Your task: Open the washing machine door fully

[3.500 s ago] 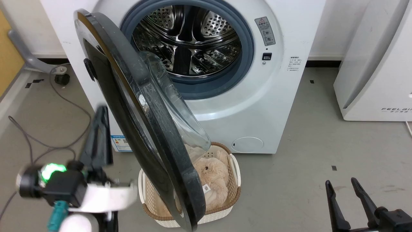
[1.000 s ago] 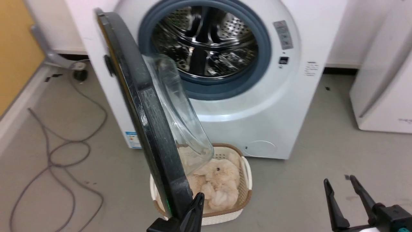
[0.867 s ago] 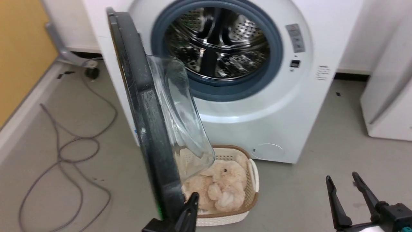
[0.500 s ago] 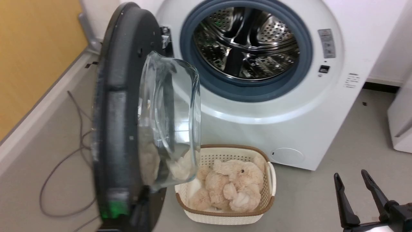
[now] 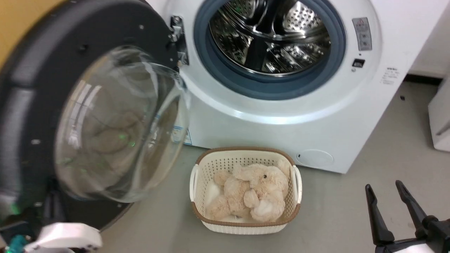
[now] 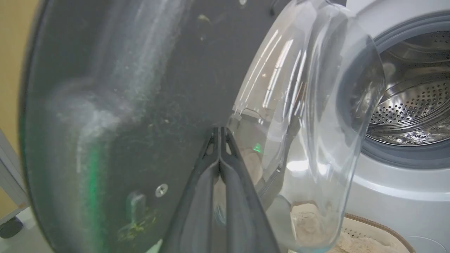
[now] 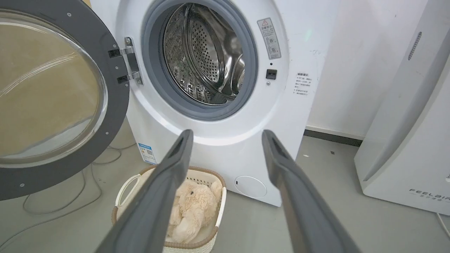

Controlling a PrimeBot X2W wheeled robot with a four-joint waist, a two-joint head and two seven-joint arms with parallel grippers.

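Plush toy (image 5: 253,191) lies in basket (image 5: 246,226); left fingers (image 6: 204,196) closed, seemingly against the washing machine door (image 5: 31,88); right fingers (image 7: 154,203) apart, empty.

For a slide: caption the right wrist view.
washing machine door open wide; right gripper, jaws apart, facing the drum.

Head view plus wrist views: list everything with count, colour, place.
washing machine: one, white, centre back
door: one, black with clear glass bowl, open, left
basket: one, cream, brown rim, floor before the washing machine
plush toy: one, beige, in the basket
appliance: one, white, far right
cable: at least one, grey, floor at left
left gripper: one, dark, shut, tips at the door's inner face
right gripper: one, dark, open, lower right
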